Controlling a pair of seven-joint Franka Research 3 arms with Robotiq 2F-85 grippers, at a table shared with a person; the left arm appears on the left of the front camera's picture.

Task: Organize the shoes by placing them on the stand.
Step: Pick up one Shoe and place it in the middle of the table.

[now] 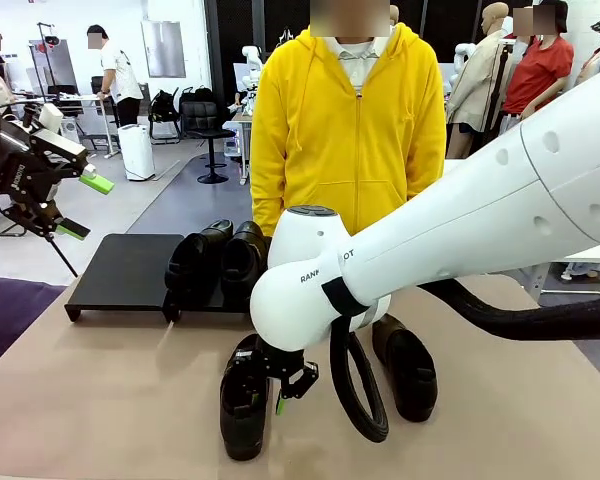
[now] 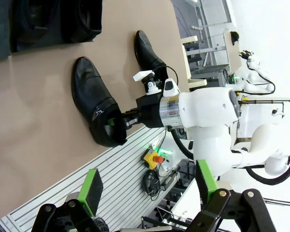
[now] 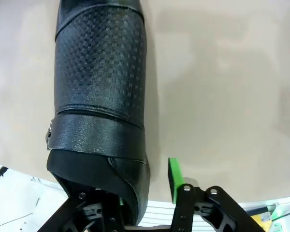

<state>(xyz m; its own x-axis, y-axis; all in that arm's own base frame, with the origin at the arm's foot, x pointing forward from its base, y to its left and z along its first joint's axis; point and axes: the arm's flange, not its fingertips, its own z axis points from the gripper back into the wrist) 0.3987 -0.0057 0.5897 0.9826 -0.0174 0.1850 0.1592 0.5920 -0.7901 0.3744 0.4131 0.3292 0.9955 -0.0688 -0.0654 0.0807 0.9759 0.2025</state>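
Leftmost, the left hand is hanging high above the tabletop's left edge, jaws spread wide and holding nothing. Under it the tan tabletop is lying bare down to the near edge. The stand is sitting at the far side, left of centre. Its left half is lying free, while two shoes are standing side by side on its right half. At centre a third shoe is lying near the front edge. The right hand is reaching down at its heel, jaws partly spread astride the heel rim, the outer pad standing clear of the leather and gripping nothing. A black cable is looping between it and a fourth shoe on the tabletop. A person is standing at the far edge, with grey floor opening behind.
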